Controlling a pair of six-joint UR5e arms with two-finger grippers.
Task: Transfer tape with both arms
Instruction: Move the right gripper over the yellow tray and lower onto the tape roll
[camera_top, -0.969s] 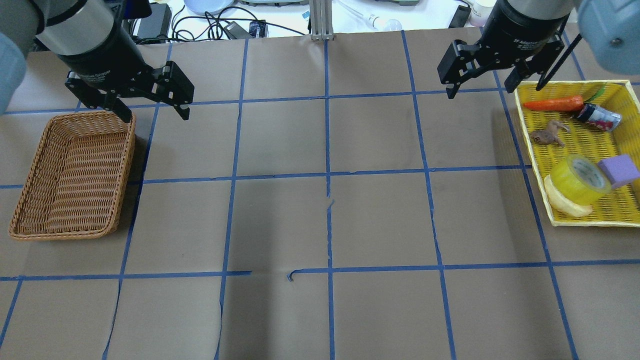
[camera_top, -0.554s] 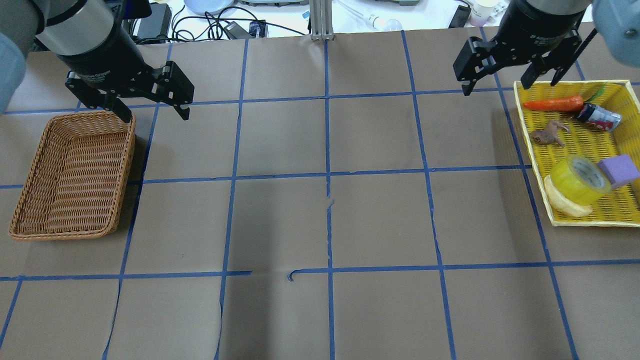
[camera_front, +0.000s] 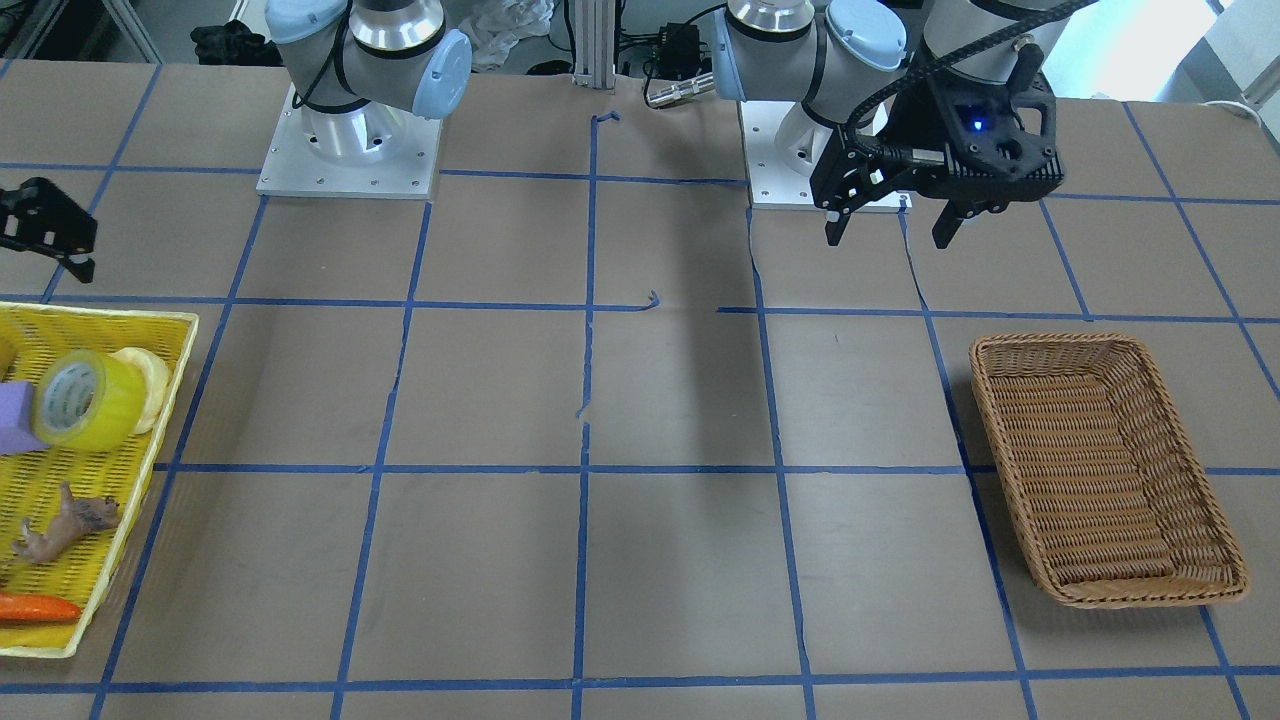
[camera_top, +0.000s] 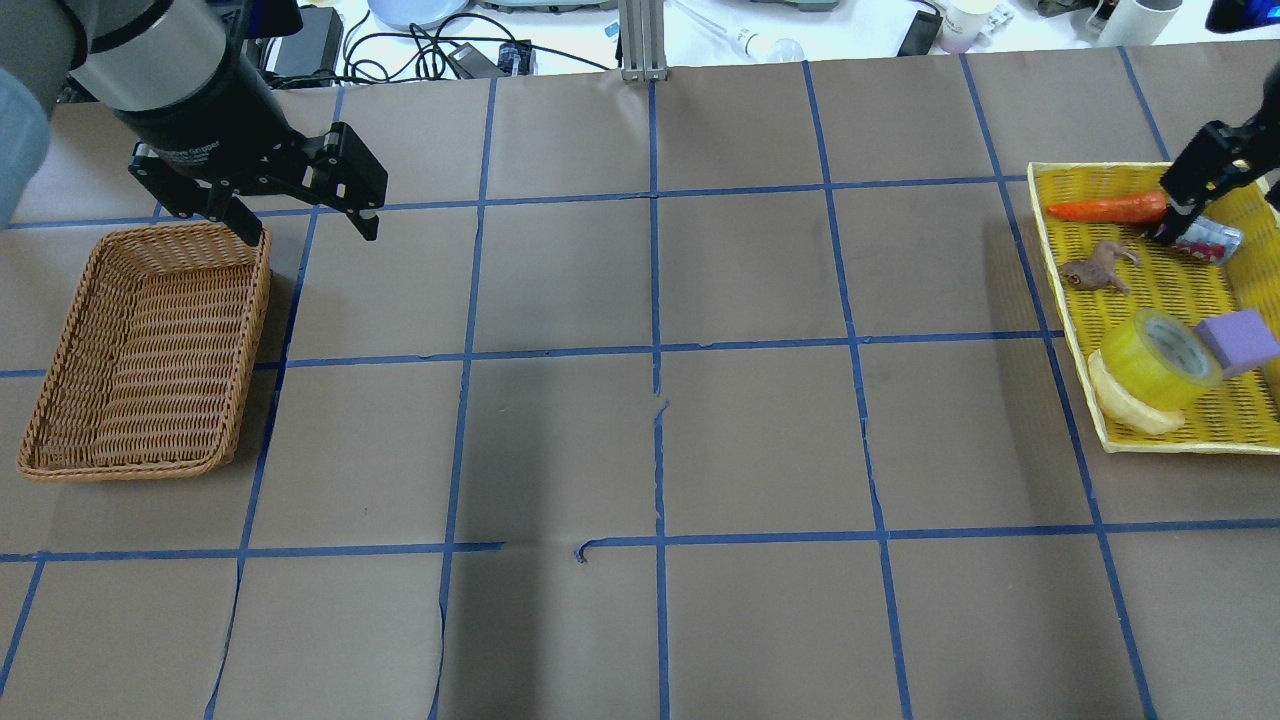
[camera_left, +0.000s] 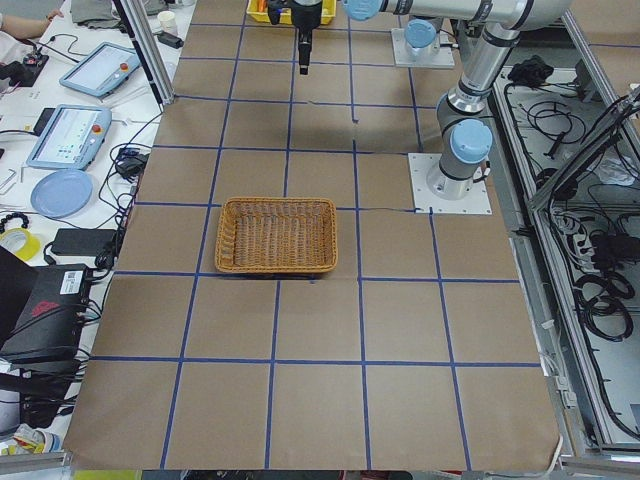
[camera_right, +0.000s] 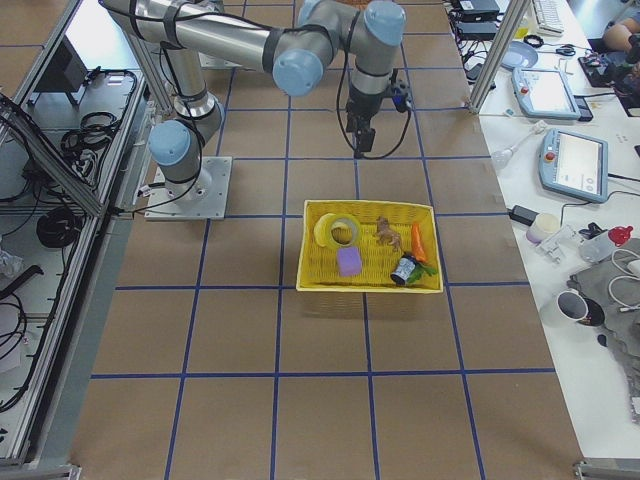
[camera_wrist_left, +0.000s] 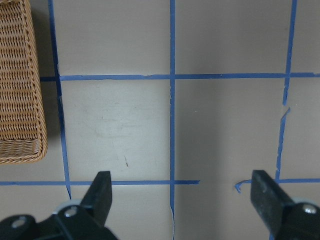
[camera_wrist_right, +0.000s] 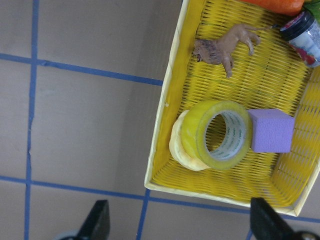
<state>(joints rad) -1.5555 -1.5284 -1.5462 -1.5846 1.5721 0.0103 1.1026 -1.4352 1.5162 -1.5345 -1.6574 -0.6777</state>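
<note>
Tape lies in the yellow tray, at one o'clock from the right gripper, jaws wide, empty; left gripper likewise. Likely light, stiff, slick: pinch wall through core

This is looking like a robotics lab. Two robot arms are standing on steel base plates bolted to a table that is wearing brown paper gridded with blue tape lines. Teach pendants are lying on a side bench among cables. Cable bundles are trailing behind the aluminium frame.
</note>
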